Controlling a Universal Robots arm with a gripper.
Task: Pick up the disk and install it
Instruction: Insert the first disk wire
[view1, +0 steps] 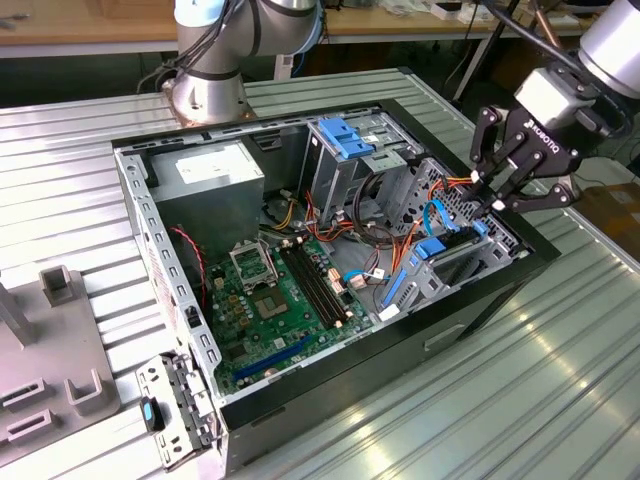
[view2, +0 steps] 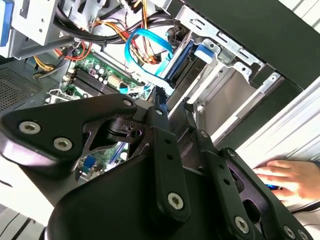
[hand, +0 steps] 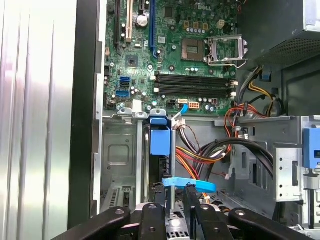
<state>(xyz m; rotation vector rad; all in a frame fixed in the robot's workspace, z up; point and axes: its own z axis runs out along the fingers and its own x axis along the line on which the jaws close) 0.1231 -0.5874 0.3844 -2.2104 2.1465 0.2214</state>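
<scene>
The disk (hand: 161, 142) stands on edge in the drive bay at the front of the open computer case (view1: 470, 310), its blue carrier tab facing the motherboard. In the exterior view the disk (view1: 445, 262) sits low in the bay on the exterior view's right. My gripper (view1: 490, 200) hangs just above that bay. In both wrist views its black fingers (hand: 167, 200) stand parallel with a narrow gap and nothing between them. The gripper (view2: 173, 100) is close over the disk's blue end (view2: 202, 52). A thin blue cable (hand: 192, 185) crosses right by the fingertips.
The green motherboard (view1: 270, 300) fills the case floor, with the grey power supply (view1: 205, 180) at the back. Orange and black cables (hand: 220, 150) run beside the bay. Another blue bracket (view1: 345, 140) tops the rear cage. A person's hand (view2: 285, 180) rests on the table outside the case.
</scene>
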